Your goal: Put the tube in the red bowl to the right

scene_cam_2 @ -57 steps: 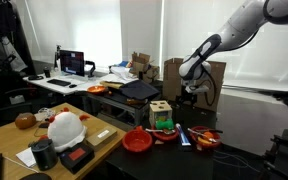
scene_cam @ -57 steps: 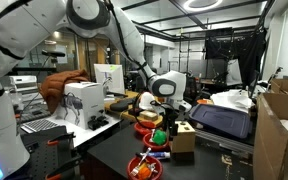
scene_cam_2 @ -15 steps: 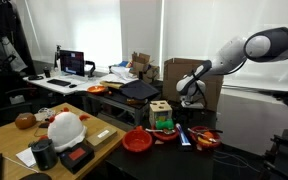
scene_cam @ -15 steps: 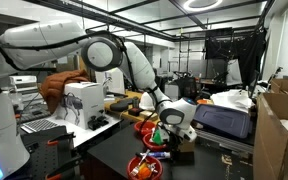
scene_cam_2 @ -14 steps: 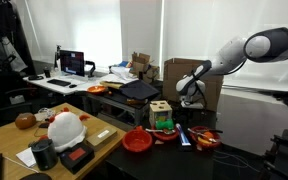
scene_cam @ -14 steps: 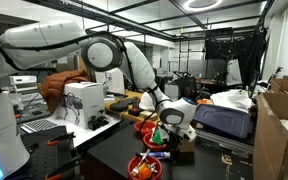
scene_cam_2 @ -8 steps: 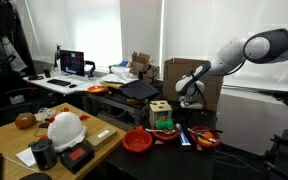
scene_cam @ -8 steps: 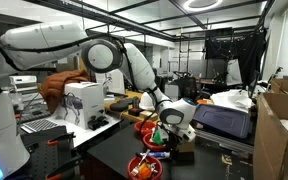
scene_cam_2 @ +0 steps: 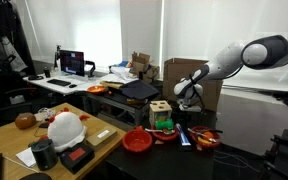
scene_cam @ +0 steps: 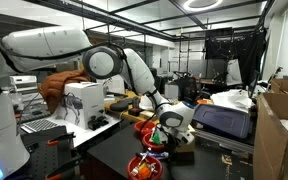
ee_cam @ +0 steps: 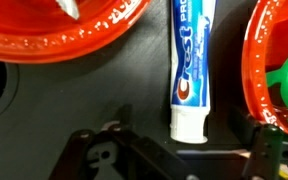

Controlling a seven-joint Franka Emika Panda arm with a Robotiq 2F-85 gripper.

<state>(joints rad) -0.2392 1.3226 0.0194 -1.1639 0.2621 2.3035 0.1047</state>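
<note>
The hand (ee_cam: pixel 182 152) is spread wide; the tube (ee_cam: pixel 192 60) lies on the tabletop (ee_cam: pixel 84 95) directly ahead, centred between the jaws, with its long axis crosswise to the closing line and its cap end nearest.

Dark tabletop with a tube lying between two red bowls.
In the wrist view the black table (ee_cam: pixel 74 95) carries the tube (ee_cam: pixel 192 70) lying flat, its cap toward the bottom of the view. A wide red bowl (ee_cam: pixel 34 35) sits to its left and a second red bowl (ee_cam: pixel 256 70) to its right, and the tube touches neither. In an exterior view a wooden box (scene_cam_2: pixel 161 110) also stands on the table beside the bowls.
</note>
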